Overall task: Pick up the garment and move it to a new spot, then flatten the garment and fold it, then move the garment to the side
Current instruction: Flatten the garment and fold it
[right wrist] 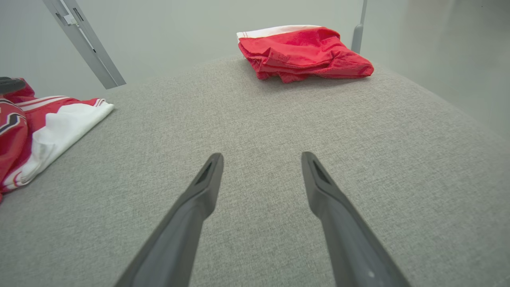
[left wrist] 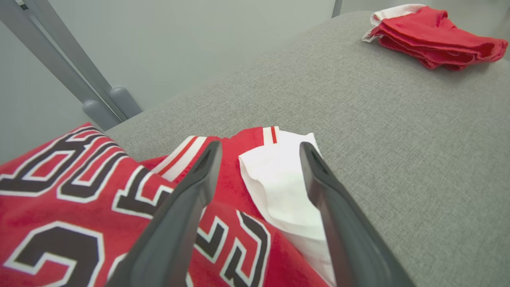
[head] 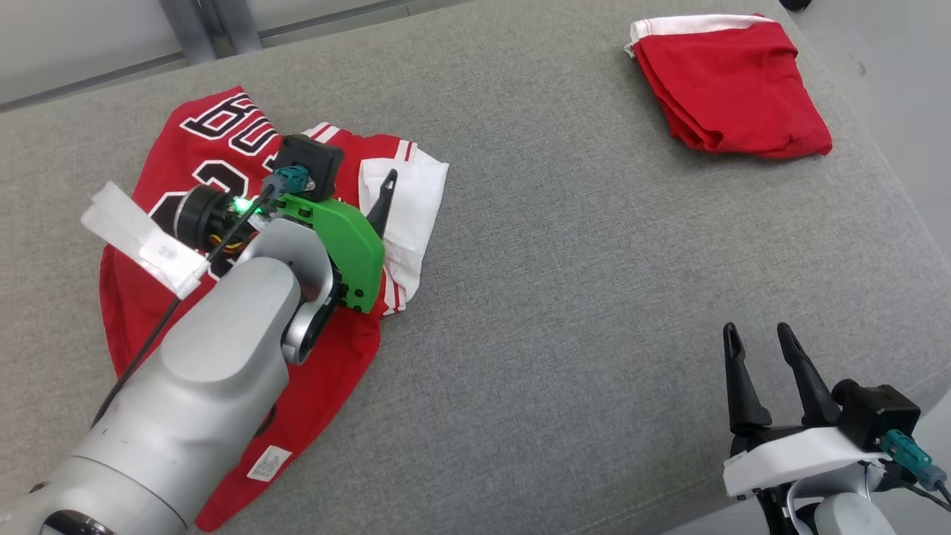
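a red jersey (head: 134,319) lay on the grey bench (head: 557,297), over at the 9 o'clock side of the head view. it was mostly spread out, with some wrinkles. it had big dark letters and numbers with white edges. one corner, toward 3 o'clock, was turned over, so a white part with red stripes showed. a small white label (head: 269,463) sat near the jersey's bottom edge at 7 o'clock.

the left gripper (head: 390,182) was over the jersey, near that white part. its green and black wrist hid one of its fingers in the head view. in the left wrist view, the left gripper (left wrist: 259,146) had its fingers spread wide apart. nothing was pinched between them. one finger was over the red cloth and the other was over the white cloth. i could not tell if they touched the jersey (left wrist: 79,191).

the right gripper (head: 758,331) was at 5 o'clock in the head view, well apart from the jersey. its fingers were spread wide too, and they held nothing. in the right wrist view, the right gripper (right wrist: 261,155) was over bare grey bench, with the jersey (right wrist: 51,127) off at 9 o'clock.

a folded red cloth (head: 732,89) with a white band lay on the bench at 1 o'clock in the head view, near the far corner. it was well apart from the jersey and from both grippers. the folded red cloth (right wrist: 303,52) was at 12 o'clock in the right wrist view, and at 1 o'clock (left wrist: 434,38) in the left wrist view.
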Tool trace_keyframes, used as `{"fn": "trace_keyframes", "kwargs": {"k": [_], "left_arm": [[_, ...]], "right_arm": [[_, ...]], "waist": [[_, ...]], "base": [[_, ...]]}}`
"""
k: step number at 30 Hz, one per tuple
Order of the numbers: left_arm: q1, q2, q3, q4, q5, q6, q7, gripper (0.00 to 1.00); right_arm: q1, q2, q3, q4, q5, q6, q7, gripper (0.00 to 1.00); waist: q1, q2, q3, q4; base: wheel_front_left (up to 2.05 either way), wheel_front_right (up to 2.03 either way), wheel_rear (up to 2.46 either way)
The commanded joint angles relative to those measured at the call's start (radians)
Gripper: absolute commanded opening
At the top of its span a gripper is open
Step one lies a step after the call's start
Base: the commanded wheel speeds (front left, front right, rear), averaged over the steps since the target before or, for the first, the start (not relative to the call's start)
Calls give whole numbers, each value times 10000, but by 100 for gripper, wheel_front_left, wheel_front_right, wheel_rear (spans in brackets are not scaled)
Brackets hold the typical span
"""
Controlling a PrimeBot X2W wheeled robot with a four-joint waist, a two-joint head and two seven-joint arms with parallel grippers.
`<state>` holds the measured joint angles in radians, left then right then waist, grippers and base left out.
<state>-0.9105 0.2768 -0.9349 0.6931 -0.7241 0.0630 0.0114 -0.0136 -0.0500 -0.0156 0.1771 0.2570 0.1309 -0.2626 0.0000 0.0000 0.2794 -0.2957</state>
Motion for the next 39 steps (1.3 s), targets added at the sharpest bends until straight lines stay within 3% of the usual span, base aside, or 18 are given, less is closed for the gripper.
{"fn": "trace_keyframes", "kwargs": {"k": [1,12,21,30,31,33,34,35,36,37,39], "left_arm": [[164,-66,-22,19,-48,-49,153,100],[1,77,270,1571,-797,-344,1031,100],[-31,-566,520,1833,-1376,-978,753,100],[-283,-682,586,2433,-1460,-1063,523,100],[-317,-692,598,2490,-1474,-1076,502,97],[-378,-685,584,2660,-1475,-1126,509,81],[-392,-689,586,2722,-1506,-1166,531,52],[-415,-699,591,2782,-1525,-1185,527,44],[-439,-740,595,2846,-1548,-1218,528,27],[-436,-789,592,2909,-1594,-1274,590,0],[-410,-893,565,3009,-1652,-1346,612,0]], "right_arm": [[-191,-15,79,-1,134,-4,-27,100],[-262,-13,349,121,369,-4,-27,100],[-377,-11,336,180,343,-4,-27,100],[-432,-13,426,157,404,-4,-27,100],[-397,-10,423,158,411,-4,-27,100],[-315,-11,415,164,450,-4,-27,100],[-299,-11,413,164,476,-4,-27,100],[-295,-11,415,169,502,-4,-27,100],[-287,-11,424,177,499,-4,-27,100],[-272,-11,430,190,513,-4,-27,100],[-259,-11,426,204,554,-4,-27,100]], "waist": [[0,0,203,-148],[0,0,450,-449],[0,0,387,-339],[0,0,504,-669],[0,0,511,-701],[0,0,522,-780],[0,0,526,-810],[0,0,525,-842],[0,0,517,-872],[0,0,508,-893],[0,0,480,-916]], "base": [[0,0,0],[0,0,0],[0,0,0],[0,0,0],[0,0,0],[0,0,0],[0,0,0],[0,0,0],[0,0,0],[0,0,0],[0,0,0]]}}
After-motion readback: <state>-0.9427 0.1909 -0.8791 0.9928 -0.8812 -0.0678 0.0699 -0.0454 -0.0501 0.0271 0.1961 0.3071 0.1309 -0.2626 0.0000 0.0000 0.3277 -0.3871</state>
